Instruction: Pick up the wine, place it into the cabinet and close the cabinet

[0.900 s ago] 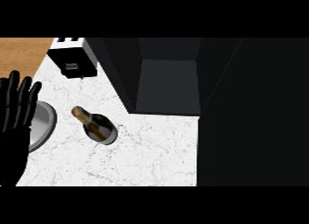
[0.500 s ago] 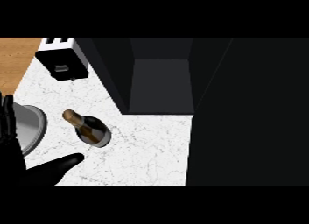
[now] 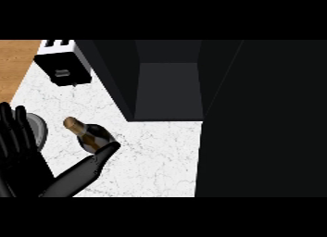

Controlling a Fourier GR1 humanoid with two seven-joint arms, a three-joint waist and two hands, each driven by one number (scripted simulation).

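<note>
We've got our black left hand [image 3: 19, 152] open w/ thumb touching the dark gold-capped wine bottle [image 3: 91, 135], prob. lining up a grasp.

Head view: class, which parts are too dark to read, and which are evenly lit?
Head view: the cabinet interior and the whole right side are near black, detail lost; the white counter is evenly lit, without glare; the black left hand shows little shading beside the wine.

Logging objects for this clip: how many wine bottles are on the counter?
1. The wine bottle stands on the white counter, left of the open cabinet, with the left hand's thumb at its base. None else shows, though the hand could hide something.
</note>
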